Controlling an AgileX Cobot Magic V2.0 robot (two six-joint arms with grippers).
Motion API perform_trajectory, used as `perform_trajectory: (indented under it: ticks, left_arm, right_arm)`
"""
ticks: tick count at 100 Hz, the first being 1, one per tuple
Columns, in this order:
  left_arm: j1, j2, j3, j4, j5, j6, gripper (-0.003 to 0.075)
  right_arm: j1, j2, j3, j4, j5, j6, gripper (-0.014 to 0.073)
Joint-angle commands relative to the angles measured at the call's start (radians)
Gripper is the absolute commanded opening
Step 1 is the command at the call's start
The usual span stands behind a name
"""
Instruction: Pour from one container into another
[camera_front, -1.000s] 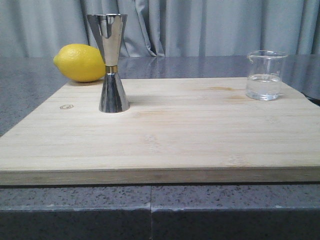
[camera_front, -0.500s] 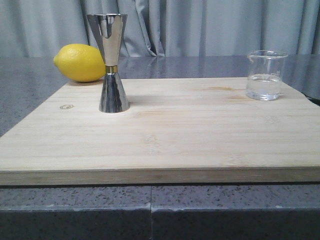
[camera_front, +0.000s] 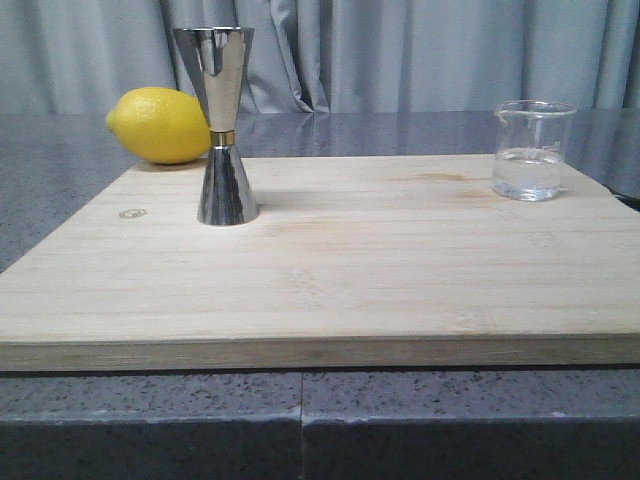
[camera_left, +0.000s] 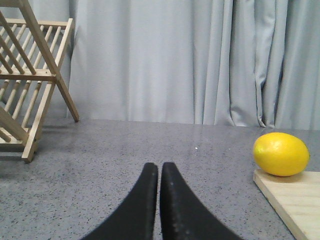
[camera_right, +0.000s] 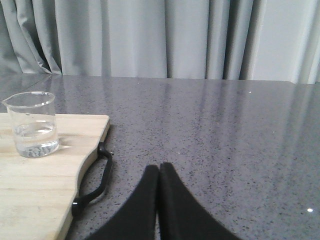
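In the front view, a yellow oval lemon (camera_front: 159, 125) lies in the upper left of the frame, on the far left corner of the board. Just to the right of it, and partly in front of it, stands the tall shiny steel hourglass-shaped jigger (camera_front: 222, 125) with a gold band at its narrow waist. It is upright on the left part of the large pale wooden cutting board (camera_front: 330, 270), which fills the middle of the frame. At the upper right, near the far right corner of the board, stands the small clear glass beaker (camera_front: 531, 150) with a pour lip. It is upright, well apart from the jigger, and holds some clear liquid at its bottom. A grey pleated curtain (camera_front: 400, 50) closes the background. No arm shows in this view.

In the left wrist view, a light wooden slatted rack (camera_left: 30, 85) stands at the left edge. At the bottom centre the left gripper (camera_left: 159, 172) has its black jaws pressed together, holding nothing.

In the right wrist view, a black handle (camera_right: 95, 177) is fixed to the board's edge. At the bottom centre the right gripper (camera_right: 159, 172) also has its jaws pressed together and empty.
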Motion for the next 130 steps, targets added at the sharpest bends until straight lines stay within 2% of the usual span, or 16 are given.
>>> perform_trajectory:
  ticks: [1, 18, 40, 71, 94, 104, 113, 125, 130]
  left_arm:
    - [0.003, -0.021, 0.028, -0.031, -0.076, -0.002, -0.0019]
    - [0.003, -0.021, 0.02, -0.145, -0.054, -0.007, -0.0019]
    - [0.003, -0.003, -0.074, -0.211, 0.095, -0.009, -0.0019]
    - [-0.012, 0.188, -0.293, -0.212, 0.246, 0.001, -0.0019]
    - [-0.127, 0.414, -0.466, -0.212, 0.288, 0.032, -0.0011]
    - [-0.204, 0.504, -0.528, -0.212, 0.288, 0.063, 0.0031]
    - [-0.268, 0.579, -0.569, -0.212, 0.27, 0.092, 0.0106]
    - [-0.364, 0.66, -0.581, -0.212, 0.183, 0.126, 0.0271]
    - [-0.399, 0.69, -0.581, -0.212, 0.132, 0.126, 0.0377]
  right_arm:
    - [-0.007, -0.019, 0.009, 0.014, -0.088, -0.002, -0.0071]
    - [-0.007, -0.019, -0.007, 0.132, -0.076, -0.002, -0.0071]
    - [-0.007, 0.04, -0.183, 0.134, 0.096, -0.002, -0.0071]
    - [-0.007, 0.363, -0.518, 0.123, 0.301, -0.004, -0.0071]
    - [-0.007, 0.57, -0.695, 0.123, 0.326, -0.069, -0.0062]
    - [-0.005, 0.63, -0.727, 0.123, 0.326, -0.068, 0.0011]
    - [-0.005, 0.666, -0.733, 0.123, 0.322, -0.068, 0.0143]
    - [-0.005, 0.696, -0.733, 0.125, 0.322, -0.068, 0.034]
    - [-0.005, 0.704, -0.733, 0.125, 0.319, -0.068, 0.0407]
